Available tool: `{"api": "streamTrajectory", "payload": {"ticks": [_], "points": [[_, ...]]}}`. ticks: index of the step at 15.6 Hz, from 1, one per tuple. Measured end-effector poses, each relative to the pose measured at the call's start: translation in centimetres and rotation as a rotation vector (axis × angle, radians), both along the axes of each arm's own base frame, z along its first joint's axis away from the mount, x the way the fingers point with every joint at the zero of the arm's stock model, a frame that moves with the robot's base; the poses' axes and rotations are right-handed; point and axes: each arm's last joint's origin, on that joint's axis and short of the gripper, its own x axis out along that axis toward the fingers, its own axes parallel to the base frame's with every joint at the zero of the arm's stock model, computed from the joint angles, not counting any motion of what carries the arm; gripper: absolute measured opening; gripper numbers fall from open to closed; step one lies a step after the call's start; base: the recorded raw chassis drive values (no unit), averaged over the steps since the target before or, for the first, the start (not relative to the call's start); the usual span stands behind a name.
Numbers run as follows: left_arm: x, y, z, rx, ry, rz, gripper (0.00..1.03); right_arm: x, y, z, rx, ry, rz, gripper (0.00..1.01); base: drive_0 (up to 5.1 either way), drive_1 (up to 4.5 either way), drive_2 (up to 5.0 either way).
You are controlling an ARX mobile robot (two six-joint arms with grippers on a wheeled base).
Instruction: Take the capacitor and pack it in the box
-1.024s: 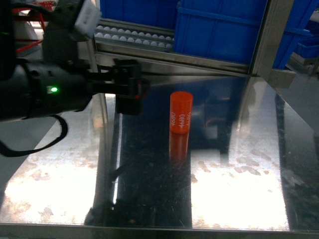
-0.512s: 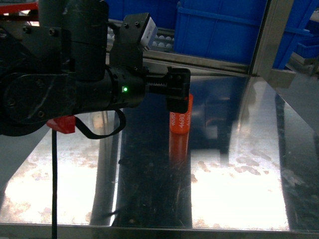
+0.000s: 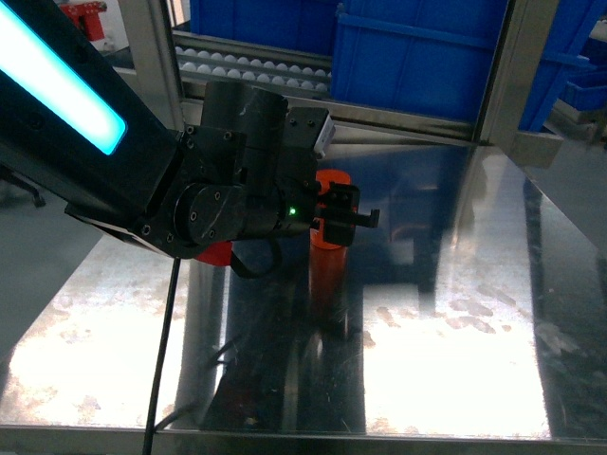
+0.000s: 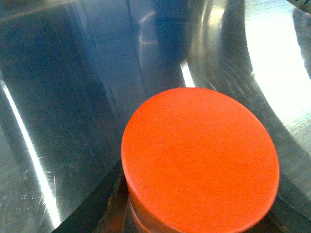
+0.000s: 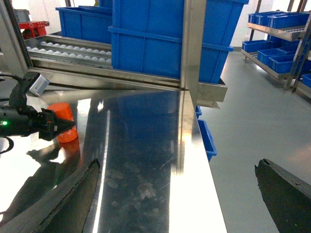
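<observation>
The capacitor (image 3: 332,178) is an orange cylinder standing upright on the steel table (image 3: 455,313). My left gripper (image 3: 343,216) is at its upper half, with dark fingers on both sides of it. In the left wrist view its round orange top (image 4: 199,160) is large in the lower middle of the frame, and one dark finger (image 4: 109,213) lies close against its left side. Whether the fingers press on it does not show. The right wrist view shows the capacitor (image 5: 62,114) and the left gripper (image 5: 60,127) from afar. My right gripper (image 5: 177,194) is open and holds nothing. The box is out of view.
Big blue bins (image 3: 417,47) and a roller conveyor (image 3: 256,66) run along the back, behind a metal post (image 3: 503,71). A small red part (image 3: 216,251) is fixed to the left arm. The table's right edge (image 5: 204,160) drops to the floor, with a blue bin (image 5: 206,138) below.
My left arm has swung in from the left and its gripper now surrounds the capacitor's top. The capacitor has shifted a little to the left.
</observation>
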Motion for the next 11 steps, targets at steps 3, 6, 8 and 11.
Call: {"api": "streamTrajectory", "payload": {"ticks": [3, 6, 8, 11], "points": [[-0.6, 1.4, 1.3, -0.004, -0.017, 0.044, 0.46, 0.0, 0.0, 0.0, 0.0, 0.0, 0.0, 0.98, 0.0, 0.0, 0.0], [-2.7, 4.9, 7.0, -0.062, -0.154, 0.153, 0.45, 0.0, 0.0, 0.0, 0.0, 0.0, 0.0, 0.98, 0.0, 0.0, 0.0], [-6.5, 8.9, 12.3, -0.113, -0.316, 0.256, 0.45, 0.0, 0.0, 0.0, 0.0, 0.0, 0.0, 0.98, 0.0, 0.0, 0.0], [-13.9, 12.9, 13.7, -0.115, -0.364, 0.339, 0.45, 0.0, 0.0, 0.0, 0.0, 0.0, 0.0, 0.98, 0.0, 0.0, 0.0]]}}
